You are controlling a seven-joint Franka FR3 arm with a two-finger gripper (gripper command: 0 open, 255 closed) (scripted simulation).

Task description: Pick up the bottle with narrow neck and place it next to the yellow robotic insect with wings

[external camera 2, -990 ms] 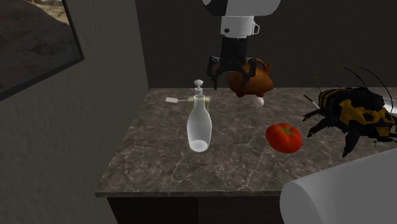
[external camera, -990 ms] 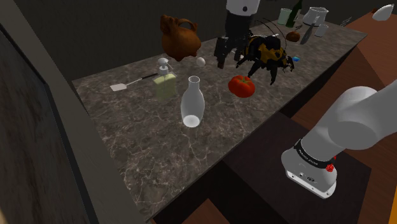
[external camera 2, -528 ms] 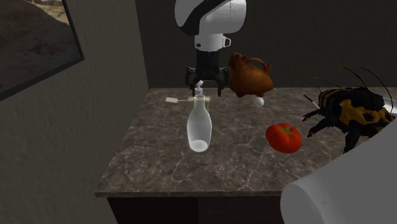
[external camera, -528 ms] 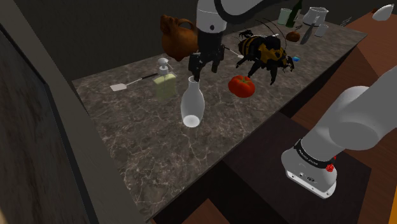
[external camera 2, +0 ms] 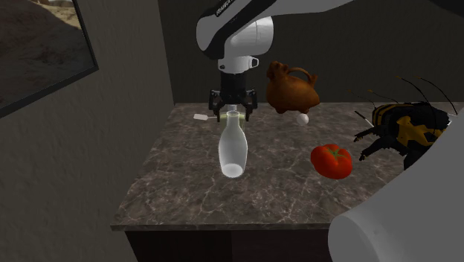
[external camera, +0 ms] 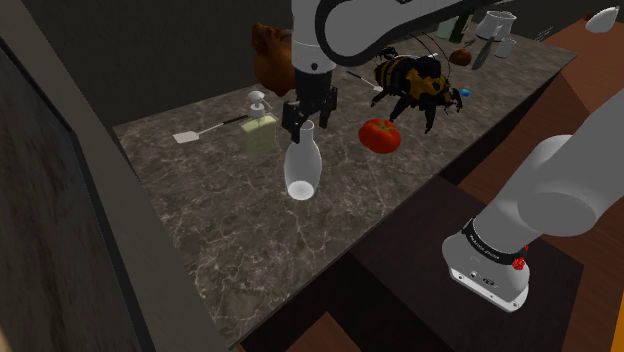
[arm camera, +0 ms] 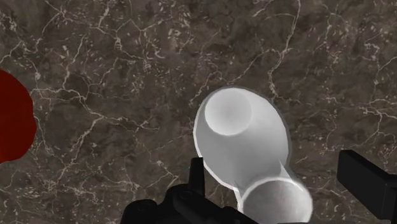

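A pale, see-through bottle with a narrow neck [external camera: 302, 165] [external camera 2: 233, 149] [arm camera: 242, 140] stands upright on the dark marble counter [external camera: 250, 230]. My black gripper [external camera: 308, 118] [external camera 2: 233, 113] [arm camera: 280, 184] hangs straight over it, open. Its fingertips flank the bottle's mouth without touching the neck. The yellow and black winged insect [external camera: 415, 85] [external camera 2: 413, 134] sits further along the counter, towards the shoulder view's right, beyond a red tomato [external camera: 380, 134] [external camera 2: 332, 160].
A soap dispenser [external camera: 260, 128] and a white spatula [external camera: 200, 131] lie just behind the bottle. A brown jug [external camera 2: 294, 88] and a small white ball [external camera 2: 303, 118] stand at the back. Kitchenware crowds the counter's far end [external camera: 490, 30]. A wall runs along the shoulder view's left.
The arm has swung away from the insect towards the shoulder view's left and come down over the bottle's mouth. Its fingers have stayed open and the bottle has not moved.
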